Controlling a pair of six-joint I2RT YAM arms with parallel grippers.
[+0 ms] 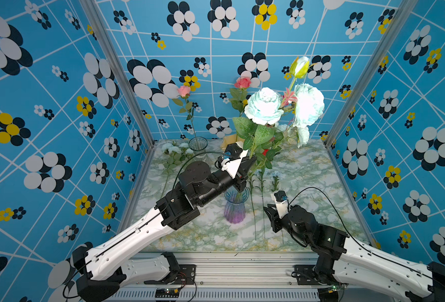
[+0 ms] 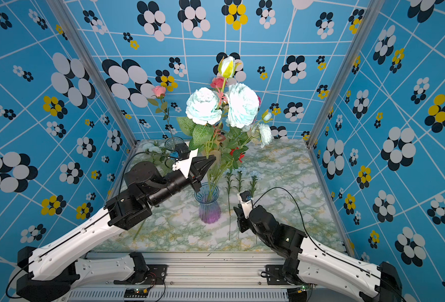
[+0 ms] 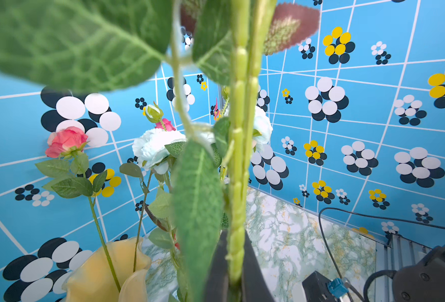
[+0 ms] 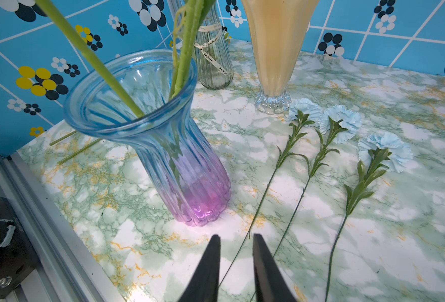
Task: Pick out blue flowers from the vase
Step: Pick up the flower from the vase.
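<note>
One blue peony spray (image 1: 264, 106) stem pinched in your left jaws, blooms above; right jaws part-spread, empty; likely stiff, top-heavy: hold low

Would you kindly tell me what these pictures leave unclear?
Left wrist view: the stem held by the left tool runs off the top edge; its bloom is unseen.
Both top views: leaves hide most of the yellow vase.
Right wrist view: lettering on the ribbon of the clear vase is too small to read.
</note>
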